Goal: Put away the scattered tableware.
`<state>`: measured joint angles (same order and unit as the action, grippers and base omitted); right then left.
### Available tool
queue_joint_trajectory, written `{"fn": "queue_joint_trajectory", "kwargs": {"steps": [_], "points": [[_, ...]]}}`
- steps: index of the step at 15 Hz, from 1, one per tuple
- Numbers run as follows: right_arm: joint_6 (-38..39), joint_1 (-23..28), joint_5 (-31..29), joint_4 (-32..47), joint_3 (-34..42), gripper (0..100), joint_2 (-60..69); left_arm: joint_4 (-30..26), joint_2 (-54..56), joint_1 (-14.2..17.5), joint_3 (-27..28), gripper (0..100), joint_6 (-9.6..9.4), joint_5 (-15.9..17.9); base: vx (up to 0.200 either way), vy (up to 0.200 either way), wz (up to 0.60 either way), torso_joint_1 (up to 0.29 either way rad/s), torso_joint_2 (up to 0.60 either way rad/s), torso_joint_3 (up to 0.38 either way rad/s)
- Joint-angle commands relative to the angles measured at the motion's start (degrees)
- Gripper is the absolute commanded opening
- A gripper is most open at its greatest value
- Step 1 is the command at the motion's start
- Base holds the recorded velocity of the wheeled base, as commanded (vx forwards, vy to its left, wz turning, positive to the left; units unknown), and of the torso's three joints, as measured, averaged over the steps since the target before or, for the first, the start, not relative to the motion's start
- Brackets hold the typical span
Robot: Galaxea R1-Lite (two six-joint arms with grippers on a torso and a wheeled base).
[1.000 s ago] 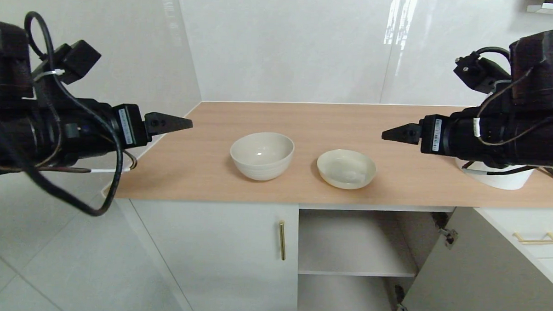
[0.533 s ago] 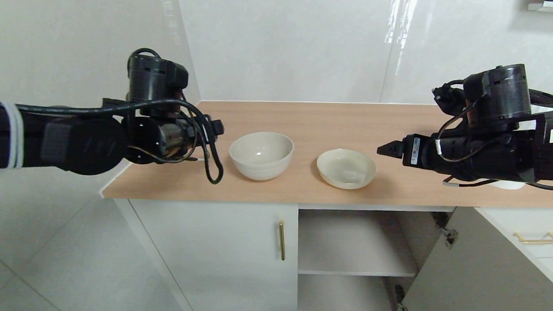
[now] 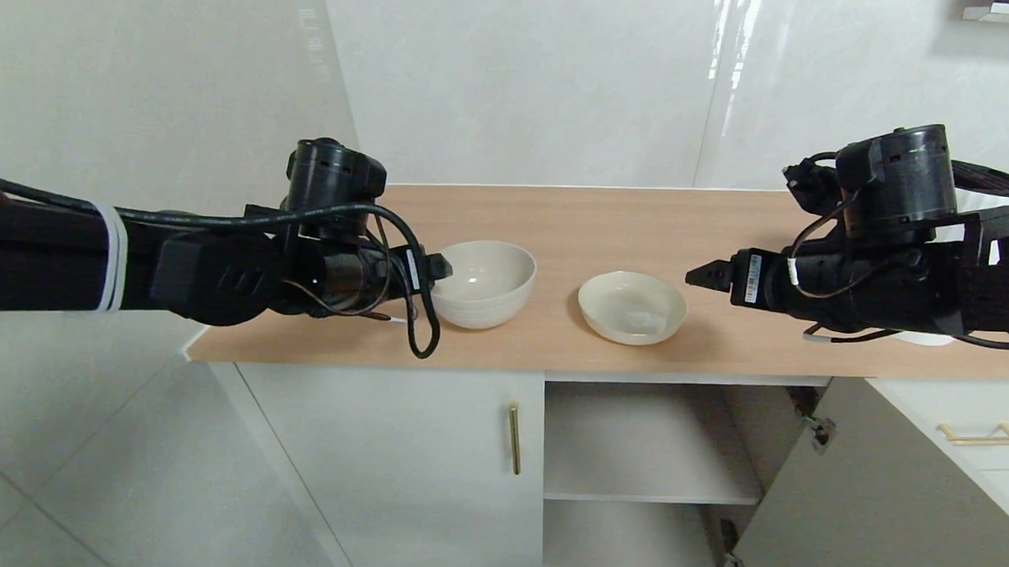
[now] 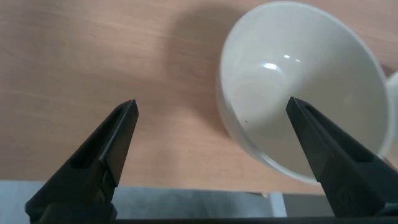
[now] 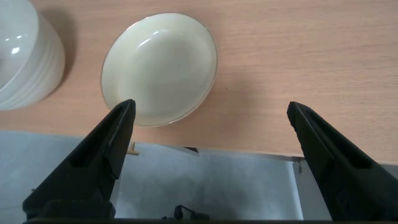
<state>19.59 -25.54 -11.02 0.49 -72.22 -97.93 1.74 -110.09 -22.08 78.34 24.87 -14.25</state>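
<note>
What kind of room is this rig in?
Looks like a kitchen: wooden countertop against a white tiled wall, cabinet underneath with one door open, a deep bowl and shallow bowl on top.

Deep bowl [image 3: 478, 282] left of shallow bowl [image 3: 632, 306], both on counter [image 3: 599, 224].

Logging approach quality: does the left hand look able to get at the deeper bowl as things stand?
Probably yes. The left hand is open right beside the deeper bowl, one finger by its rim, and nothing on the countertop stands between them. The shallow bowl sits apart on the far side.
</note>
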Motion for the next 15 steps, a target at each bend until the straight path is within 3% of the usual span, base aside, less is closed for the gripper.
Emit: {"fn": "queue_joint_trajectory", "kwargs": {"steps": [1,3,4,9,15], "points": [[0.0,0.0,-0.2,0.0,-0.1,100,0.4,0.0,-1.8,0.1,0.8,100,0.44,0.0,0.000,0.000,0.00,0.000,0.00,0.000],[0.0,0.0,-0.3,0.0,-0.1,100,0.5,-0.1,-1.5,0.1,0.8,100,0.97,0.0,0.000,0.000,0.00,0.000,0.00,0.000],[0.0,0.0,-0.3,0.0,0.0,100,0.5,-0.1,-1.4,0.1,0.8,0,0.97,0.0,0.000,0.000,0.00,0.000,0.00,0.000],[0.1,-0.4,-0.3,0.0,0.1,100,1.0,0.0,-1.3,-1.0,-0.1,0,0.97,0.1,0.000,0.000,0.00,0.000,0.00,0.000],[0.0,-0.8,-0.4,0.1,-0.8,100,-0.5,0.1,9.8,-1.3,-4.9,0,0.62,0.4,0.000,0.000,0.00,0.000,0.00,0.000]]}}
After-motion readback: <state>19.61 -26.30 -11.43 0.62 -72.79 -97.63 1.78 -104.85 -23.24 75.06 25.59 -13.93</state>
